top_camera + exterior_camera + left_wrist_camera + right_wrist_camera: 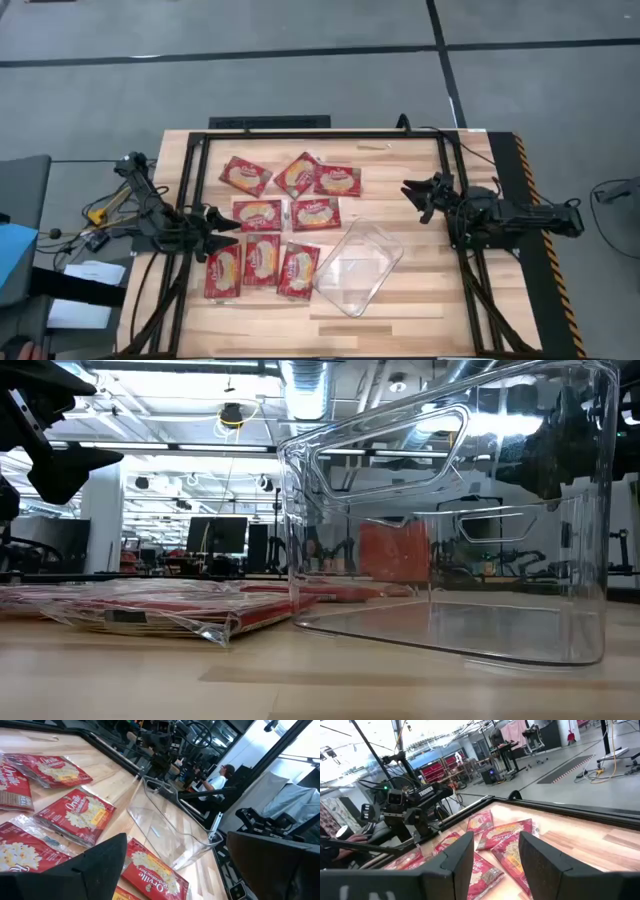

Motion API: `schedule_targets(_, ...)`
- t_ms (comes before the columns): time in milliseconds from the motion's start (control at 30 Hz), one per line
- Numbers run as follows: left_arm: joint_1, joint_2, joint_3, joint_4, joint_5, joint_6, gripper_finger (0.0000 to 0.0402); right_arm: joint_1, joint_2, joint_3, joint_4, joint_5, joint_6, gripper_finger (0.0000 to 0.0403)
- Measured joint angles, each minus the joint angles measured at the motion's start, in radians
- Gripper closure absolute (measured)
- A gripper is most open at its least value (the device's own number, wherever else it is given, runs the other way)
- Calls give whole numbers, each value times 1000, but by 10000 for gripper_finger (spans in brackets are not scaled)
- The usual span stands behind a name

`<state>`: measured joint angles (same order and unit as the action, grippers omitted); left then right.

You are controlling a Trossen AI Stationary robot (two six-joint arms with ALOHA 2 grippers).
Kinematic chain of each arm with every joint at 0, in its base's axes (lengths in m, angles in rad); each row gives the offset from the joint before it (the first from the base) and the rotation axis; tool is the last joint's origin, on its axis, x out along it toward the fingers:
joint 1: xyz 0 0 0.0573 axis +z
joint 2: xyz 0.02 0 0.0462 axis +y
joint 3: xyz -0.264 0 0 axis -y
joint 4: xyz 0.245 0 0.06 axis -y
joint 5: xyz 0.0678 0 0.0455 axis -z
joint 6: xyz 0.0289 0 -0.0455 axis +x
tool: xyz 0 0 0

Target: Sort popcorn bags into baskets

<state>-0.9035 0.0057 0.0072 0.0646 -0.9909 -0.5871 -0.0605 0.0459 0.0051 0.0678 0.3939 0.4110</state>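
Several red popcorn bags (pixel 257 213) lie flat on the wooden table in three rows, left of centre; they also show in the left wrist view (pixel 75 812) and the right wrist view (pixel 505 837). A clear plastic basket (pixel 358 265) stands on its base to the right of the near row, with nothing in it. My left gripper (pixel 232 222) hovers open at the left end of the middle row, above the table (pixel 50 450). My right gripper (pixel 415 195) is open, right of the bags and beyond the basket, with nothing between its fingers (pixel 462 852).
Black frame rails (pixel 320 133) run around the work area. A yellow-black striped band (pixel 540 220) marks the table's right side. Bare wood (pixel 330 335) lies along the near edge. A seated person (pixel 220 776) shows in the room beyond the table.
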Motion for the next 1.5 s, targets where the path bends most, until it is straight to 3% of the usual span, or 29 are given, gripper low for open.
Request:
schedule_targets(1300, 0, 0, 0, 0, 0, -2, 70, 0, 0, 0, 0, 0, 0, 217)
schedule_targets(1500, 0, 0, 0, 0, -46, -97, 70, 0, 0, 0, 0, 0, 0, 224)
